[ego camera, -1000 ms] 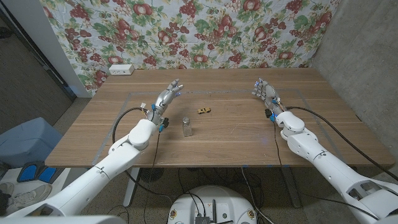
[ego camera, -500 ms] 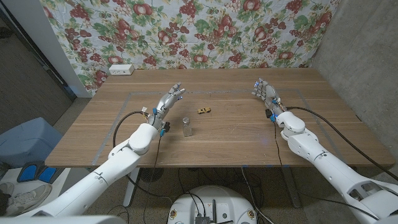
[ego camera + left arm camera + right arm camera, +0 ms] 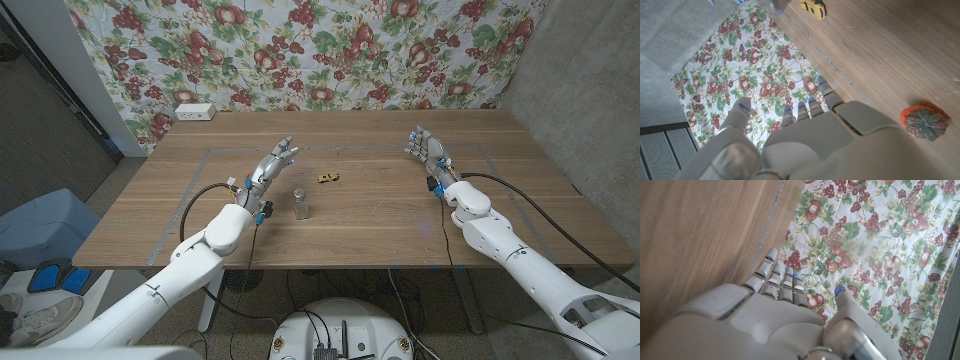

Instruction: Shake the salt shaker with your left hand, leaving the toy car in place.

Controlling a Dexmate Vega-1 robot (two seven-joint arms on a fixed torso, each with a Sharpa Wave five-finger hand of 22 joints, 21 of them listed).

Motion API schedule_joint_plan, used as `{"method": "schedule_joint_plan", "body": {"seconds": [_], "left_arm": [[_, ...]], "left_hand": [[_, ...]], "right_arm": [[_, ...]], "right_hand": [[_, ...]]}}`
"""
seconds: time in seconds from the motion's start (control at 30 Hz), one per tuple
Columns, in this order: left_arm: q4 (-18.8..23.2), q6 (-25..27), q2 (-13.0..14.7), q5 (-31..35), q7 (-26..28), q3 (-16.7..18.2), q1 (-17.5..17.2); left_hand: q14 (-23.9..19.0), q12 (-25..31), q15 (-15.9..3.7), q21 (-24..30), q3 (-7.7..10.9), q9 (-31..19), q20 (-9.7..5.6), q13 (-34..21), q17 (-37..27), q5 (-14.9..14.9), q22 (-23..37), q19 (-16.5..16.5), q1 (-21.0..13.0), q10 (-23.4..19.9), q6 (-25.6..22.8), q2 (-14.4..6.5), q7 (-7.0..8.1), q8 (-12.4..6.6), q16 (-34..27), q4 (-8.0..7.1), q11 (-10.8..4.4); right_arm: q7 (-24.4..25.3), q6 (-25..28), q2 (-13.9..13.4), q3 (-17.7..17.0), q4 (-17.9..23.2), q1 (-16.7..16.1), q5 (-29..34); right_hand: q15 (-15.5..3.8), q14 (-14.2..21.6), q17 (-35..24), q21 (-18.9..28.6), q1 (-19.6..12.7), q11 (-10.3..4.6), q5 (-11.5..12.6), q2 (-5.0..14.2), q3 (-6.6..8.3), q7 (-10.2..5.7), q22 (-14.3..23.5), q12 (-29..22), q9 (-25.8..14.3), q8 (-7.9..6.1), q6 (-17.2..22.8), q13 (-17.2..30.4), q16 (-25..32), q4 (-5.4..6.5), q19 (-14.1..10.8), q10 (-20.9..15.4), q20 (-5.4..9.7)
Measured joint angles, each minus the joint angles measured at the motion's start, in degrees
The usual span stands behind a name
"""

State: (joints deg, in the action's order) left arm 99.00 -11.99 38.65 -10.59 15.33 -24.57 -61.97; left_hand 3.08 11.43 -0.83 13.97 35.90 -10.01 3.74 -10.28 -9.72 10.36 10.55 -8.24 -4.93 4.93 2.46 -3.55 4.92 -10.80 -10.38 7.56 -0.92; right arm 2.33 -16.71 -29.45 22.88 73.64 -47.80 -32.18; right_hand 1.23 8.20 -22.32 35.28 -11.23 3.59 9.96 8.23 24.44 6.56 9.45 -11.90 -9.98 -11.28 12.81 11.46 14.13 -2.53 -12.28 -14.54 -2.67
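Salt shaker (image 3: 299,203) stands upright mid-worktop (image 3: 380,225), toy car (image 3: 328,178) near at its one o'clock, while left hand (image 3: 271,163), released with fingers spread, hovers at its ten o'clock, apparently poised to grasp; right hand (image 3: 425,146) idles empty, well apart.

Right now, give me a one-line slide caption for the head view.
Open left robot hand poised beside the clear glass salt shaker, small yellow toy car just beyond it, right robot hand idle above the wooden table.
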Motion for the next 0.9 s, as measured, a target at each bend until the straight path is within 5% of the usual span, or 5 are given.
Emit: {"method": "schedule_joint_plan", "body": {"seconds": [0.9], "left_arm": [[2.30,-1.38,2.33,0.68,-0.34,1.20,-4.56]], "left_hand": [[-0.01,0.00,-0.62,-0.21,-0.24,0.01,-0.27,0.00,0.00,0.00,-0.01,-0.27,-0.30,0.00,0.10,0.30,0.52,0.00,0.00,0.70,0.00]], "right_arm": [[4.58,0.56,-1.97,-1.01,8.49,-6.40,0.99]], "right_hand": [[0.00,0.00,0.28,-0.97,-0.01,-0.01,0.00,0.00,-0.24,0.18,0.00,0.00,0.00,0.00,0.18,0.00,0.00,0.24,-0.20,0.01,0.21]]}}
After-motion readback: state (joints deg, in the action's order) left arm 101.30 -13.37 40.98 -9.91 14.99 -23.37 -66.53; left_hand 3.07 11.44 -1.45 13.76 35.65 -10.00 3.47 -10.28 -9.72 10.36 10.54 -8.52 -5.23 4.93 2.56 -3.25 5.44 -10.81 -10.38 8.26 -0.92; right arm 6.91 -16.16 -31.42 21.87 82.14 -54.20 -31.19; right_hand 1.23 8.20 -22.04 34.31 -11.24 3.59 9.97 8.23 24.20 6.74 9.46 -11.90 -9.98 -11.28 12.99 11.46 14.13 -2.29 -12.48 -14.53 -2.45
